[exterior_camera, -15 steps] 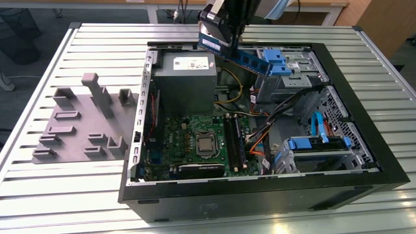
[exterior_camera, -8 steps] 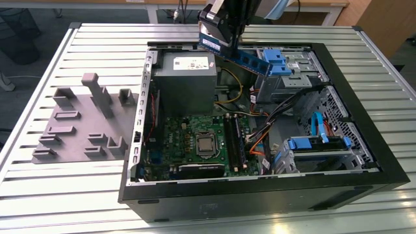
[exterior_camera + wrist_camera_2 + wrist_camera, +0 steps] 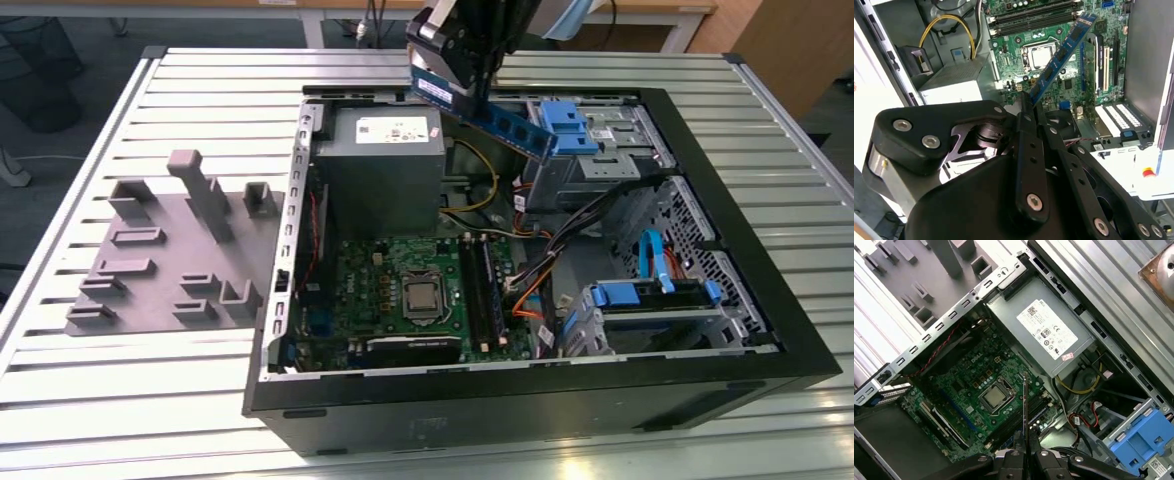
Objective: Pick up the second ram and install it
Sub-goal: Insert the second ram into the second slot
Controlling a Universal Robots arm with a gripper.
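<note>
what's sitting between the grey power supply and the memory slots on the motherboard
In the first wrist view, the bare processor in its socket lies between the power supply and the memory slots.

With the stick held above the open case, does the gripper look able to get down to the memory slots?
Probably yes. The gripper holds the second ram above the open case; nothing visibly covers the memory slots, though cables lie close beside.

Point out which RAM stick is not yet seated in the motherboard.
The blue second ram, clamped in the gripper above the open case; the other stick already sits in its motherboard slot.
</note>
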